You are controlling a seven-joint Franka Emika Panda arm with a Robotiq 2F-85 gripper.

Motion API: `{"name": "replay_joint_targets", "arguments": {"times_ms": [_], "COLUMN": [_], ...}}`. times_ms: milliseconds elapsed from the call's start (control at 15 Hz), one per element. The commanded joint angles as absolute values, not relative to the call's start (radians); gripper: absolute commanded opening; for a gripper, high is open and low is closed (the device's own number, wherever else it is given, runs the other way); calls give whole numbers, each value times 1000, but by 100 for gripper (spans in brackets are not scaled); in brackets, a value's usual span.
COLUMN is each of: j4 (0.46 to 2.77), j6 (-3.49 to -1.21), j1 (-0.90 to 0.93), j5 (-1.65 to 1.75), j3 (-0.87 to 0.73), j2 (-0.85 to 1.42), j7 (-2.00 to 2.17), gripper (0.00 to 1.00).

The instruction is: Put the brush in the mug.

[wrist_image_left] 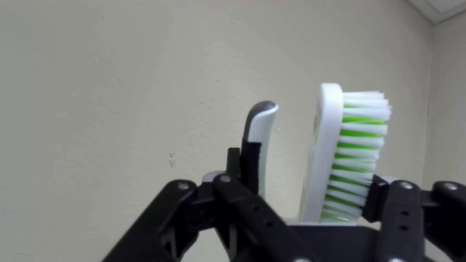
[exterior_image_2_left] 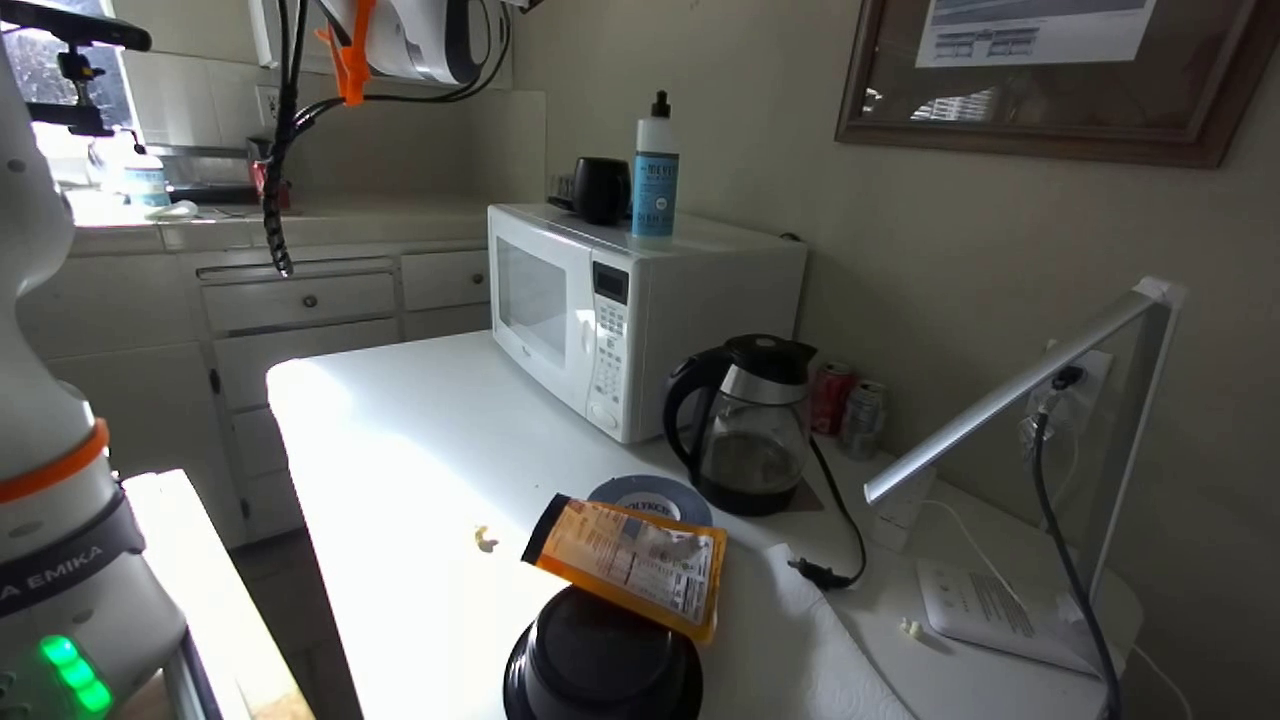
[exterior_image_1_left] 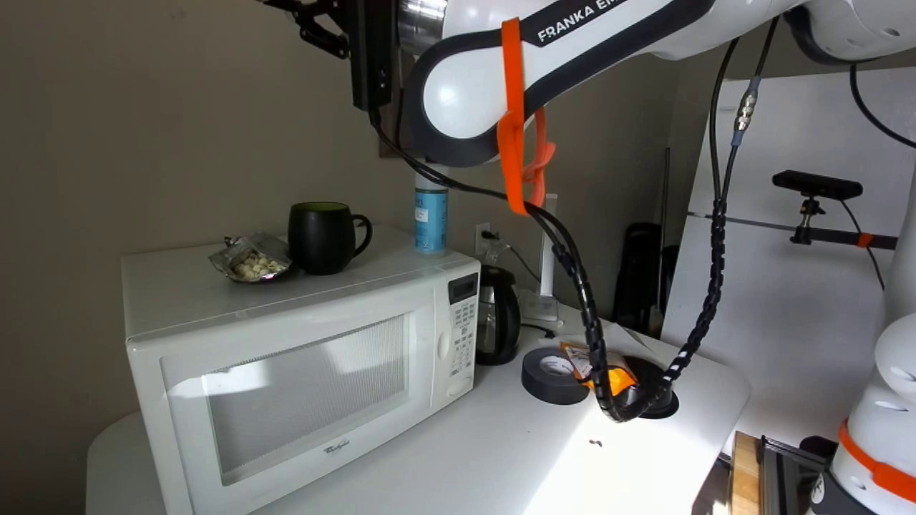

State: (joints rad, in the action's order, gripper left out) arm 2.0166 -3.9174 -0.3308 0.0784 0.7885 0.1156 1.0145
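Note:
The brush (wrist_image_left: 326, 153) is white with white and green bristles and a loop-like grey-and-white handle. It fills the space between the fingers of my gripper (wrist_image_left: 309, 180) in the wrist view. One finger presses the handle, the other the bristles, so the gripper is shut on it. The gripper (exterior_image_1_left: 315, 25) is cut off at the top edge in an exterior view, well above the mug's height. The black mug (exterior_image_1_left: 322, 239) stands upright on the microwave, its green inside just showing. It also shows in an exterior view (exterior_image_2_left: 602, 190). The brush is out of both exterior views.
The white microwave (exterior_image_1_left: 300, 357) carries an open foil packet (exterior_image_1_left: 254, 261) touching or close beside the mug and a blue bottle (exterior_image_2_left: 656, 180) near it. A kettle (exterior_image_2_left: 750, 425), tape roll (exterior_image_1_left: 554, 375) and orange pouch (exterior_image_2_left: 635, 565) are on the table. A wall stands behind.

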Motion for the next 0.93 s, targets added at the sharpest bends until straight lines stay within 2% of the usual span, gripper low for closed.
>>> {"name": "replay_joint_targets", "arguments": {"times_ms": [0,400,867], "j4": [2018,2155,2289], "j6": [-3916,-3752,-3705], "j1": [-332,-358,-337], "j5": [77,156,-232], "j3": [788,815,714], "j2": [113,129,20], "j7": [1017,1250,1052], "gripper": [37,37,37]}}
